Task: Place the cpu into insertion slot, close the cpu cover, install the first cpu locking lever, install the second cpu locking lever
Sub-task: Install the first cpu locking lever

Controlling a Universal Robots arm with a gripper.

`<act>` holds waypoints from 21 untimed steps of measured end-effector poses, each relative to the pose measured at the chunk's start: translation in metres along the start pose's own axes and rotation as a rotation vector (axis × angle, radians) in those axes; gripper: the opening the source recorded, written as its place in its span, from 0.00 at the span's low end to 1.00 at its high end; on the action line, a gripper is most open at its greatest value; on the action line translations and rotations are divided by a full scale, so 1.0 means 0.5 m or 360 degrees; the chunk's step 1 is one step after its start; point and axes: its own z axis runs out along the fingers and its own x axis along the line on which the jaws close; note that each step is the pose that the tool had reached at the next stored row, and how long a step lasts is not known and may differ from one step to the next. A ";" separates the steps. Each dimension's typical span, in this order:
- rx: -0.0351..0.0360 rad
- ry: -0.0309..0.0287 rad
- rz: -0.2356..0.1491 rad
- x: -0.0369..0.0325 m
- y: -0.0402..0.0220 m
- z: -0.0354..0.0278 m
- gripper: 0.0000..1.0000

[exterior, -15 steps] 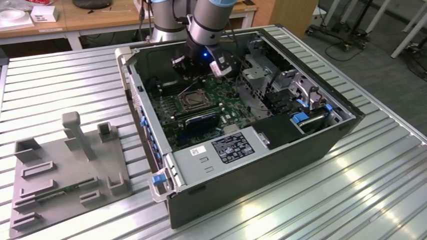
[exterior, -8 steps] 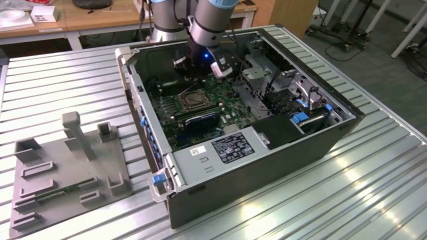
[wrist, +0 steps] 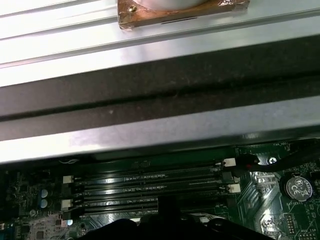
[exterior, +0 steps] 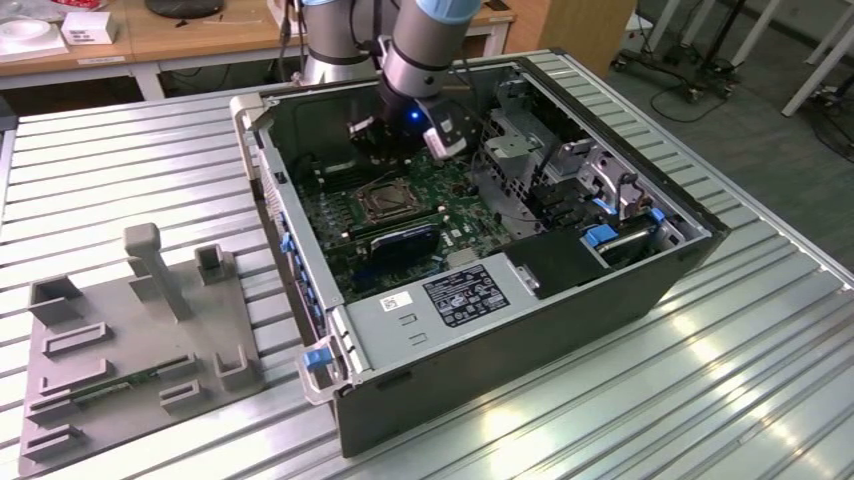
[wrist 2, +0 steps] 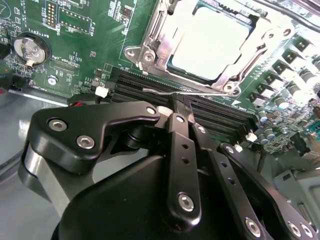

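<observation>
Hovering over the long black memory slots [wrist 2: 200, 107], the black hand [wrist 2: 181, 102] looks pinched narrow on a thin silvery locking lever [wrist 2: 160, 92], beside the pale square cpu [wrist 2: 210, 42] under its silvery frame cover [wrist 2: 150, 47].

1. The cpu [wrist 2: 212, 42] has a smooth, pale metal top with a soft sheen, glaring almost white under the light.
2. The cpu cover [wrist 2: 150, 47] framing it is bare silvery metal, bright and reflective along its edges.
3. The gripper [wrist 2: 181, 107] is matt black metal, its links pinned with shiny steel screw heads.
4. The motherboard [wrist 2: 85, 45], at 9 o'clock from the chip, is glossy green.
5. The memory slots [wrist: 150, 187] are dark plastic with white plastic end clips.
6. The table [exterior: 120, 160] is ribbed bare metal, brushed and lightly shiny.
7. The computer case [exterior: 534, 350] is dull dark grey.
</observation>
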 end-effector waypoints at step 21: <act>0.0000 -0.00001 0.0000 -0.009 -0.005 0.014 0.11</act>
